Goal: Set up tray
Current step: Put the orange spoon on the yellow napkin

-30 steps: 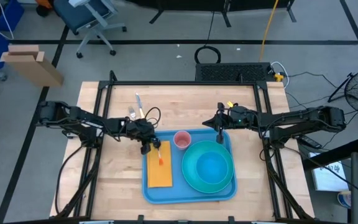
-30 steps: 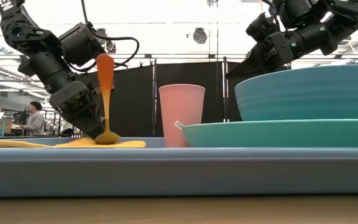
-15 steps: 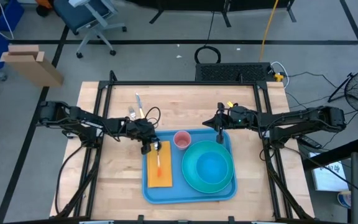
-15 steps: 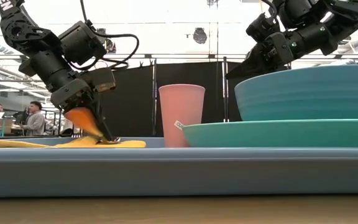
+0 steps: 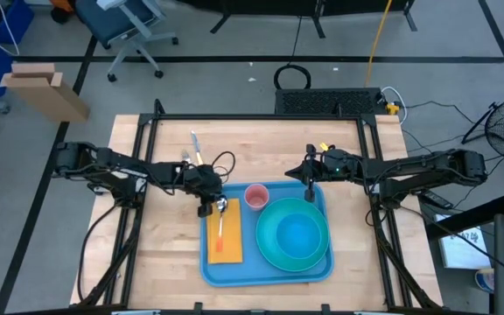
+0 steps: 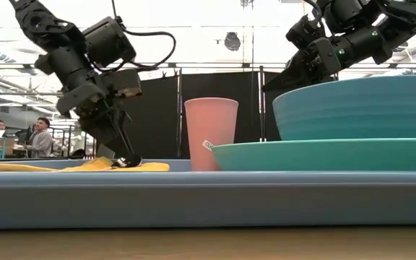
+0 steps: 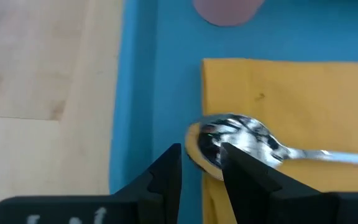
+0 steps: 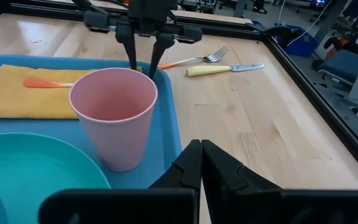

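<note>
Two end effectors work at the blue tray (image 5: 268, 273), which sits at the middle of the surface (image 5: 164, 262): the left end effector (image 7: 201, 163), fingers parted, straddles the bowl of a spoon (image 7: 241, 140) lying on the yellow napkin (image 7: 303, 93), while the right end effector (image 8: 201, 163) waits closed by the pink cup (image 8: 114, 115). Lifting off carelessly could drag the spoon askew or rumple the napkin.

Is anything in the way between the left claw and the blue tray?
Yes. The left claw hangs over the tray's far left corner, with the yellow napkin and the spoon lying on the tray right beneath its tips. The claw's fingers straddle the spoon's bowl, so the napkin and spoon lie between it and the tray floor.
</note>
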Robot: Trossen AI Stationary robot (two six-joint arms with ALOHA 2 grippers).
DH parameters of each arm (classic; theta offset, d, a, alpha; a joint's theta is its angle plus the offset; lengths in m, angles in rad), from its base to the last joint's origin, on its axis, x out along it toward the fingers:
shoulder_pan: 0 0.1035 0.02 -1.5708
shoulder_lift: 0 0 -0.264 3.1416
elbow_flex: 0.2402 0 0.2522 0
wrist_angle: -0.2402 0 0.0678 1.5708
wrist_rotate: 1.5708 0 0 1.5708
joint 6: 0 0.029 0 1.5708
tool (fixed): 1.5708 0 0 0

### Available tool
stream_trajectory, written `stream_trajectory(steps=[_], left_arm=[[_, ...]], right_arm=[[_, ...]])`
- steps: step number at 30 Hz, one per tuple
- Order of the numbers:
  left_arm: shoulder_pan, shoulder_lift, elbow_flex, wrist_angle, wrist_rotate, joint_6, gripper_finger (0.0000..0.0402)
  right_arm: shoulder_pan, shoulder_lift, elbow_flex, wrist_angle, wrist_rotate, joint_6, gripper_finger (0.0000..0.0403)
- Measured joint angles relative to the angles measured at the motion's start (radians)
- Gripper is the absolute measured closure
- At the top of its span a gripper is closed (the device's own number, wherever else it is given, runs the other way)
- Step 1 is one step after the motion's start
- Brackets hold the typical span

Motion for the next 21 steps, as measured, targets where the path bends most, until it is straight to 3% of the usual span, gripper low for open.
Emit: stream_trajectory(steps=[12,21], left_arm=[[0.054,0.000,0.097,-0.143,0.059,0.067,0.0286],[0.118,0.000,0.097,-0.168,0.212,0.121,0.0286]], right_arm=[[0.000,0.000,0.000,0.000,0.000,-0.012,0.0403],[0.000,0.000,0.000,0.000,0.000,-0.012,0.0403]])
